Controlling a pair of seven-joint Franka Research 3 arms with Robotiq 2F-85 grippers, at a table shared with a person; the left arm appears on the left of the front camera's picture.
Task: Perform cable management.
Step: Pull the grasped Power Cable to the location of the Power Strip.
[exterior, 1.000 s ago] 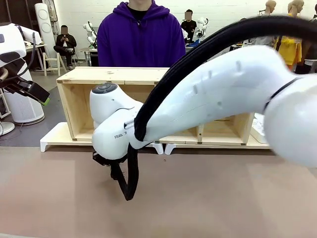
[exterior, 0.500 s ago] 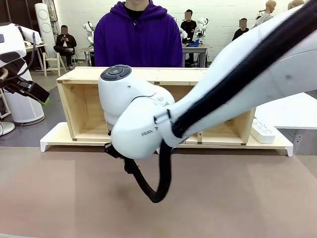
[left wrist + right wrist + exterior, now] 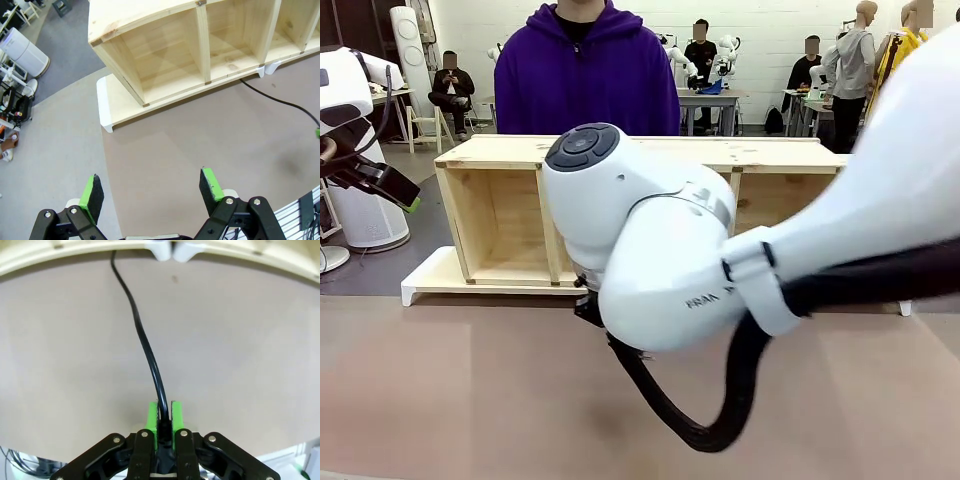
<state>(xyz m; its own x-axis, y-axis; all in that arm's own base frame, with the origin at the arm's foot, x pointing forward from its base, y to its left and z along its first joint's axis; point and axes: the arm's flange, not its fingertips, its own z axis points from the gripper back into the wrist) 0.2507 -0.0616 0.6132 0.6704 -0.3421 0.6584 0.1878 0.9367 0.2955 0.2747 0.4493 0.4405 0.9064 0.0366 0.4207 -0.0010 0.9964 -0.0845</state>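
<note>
Right jaws clamped on the long thin black power cable (image 3: 145, 350). Cord's long axis runs straight ahead of them across the brown tabletop (image 3: 250, 340) to the base edge of the pale wooden shelf unit (image 3: 145, 12). Left jaws wide apart, empty, well away from cord. Open room either side; shelf edge limits travel fwd.

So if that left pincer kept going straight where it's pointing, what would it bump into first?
Probably the bare brown tabletop, just short of the pale wooden shelf box. The open left pincer points down at it; the thin black cable lies off to one side.
</note>
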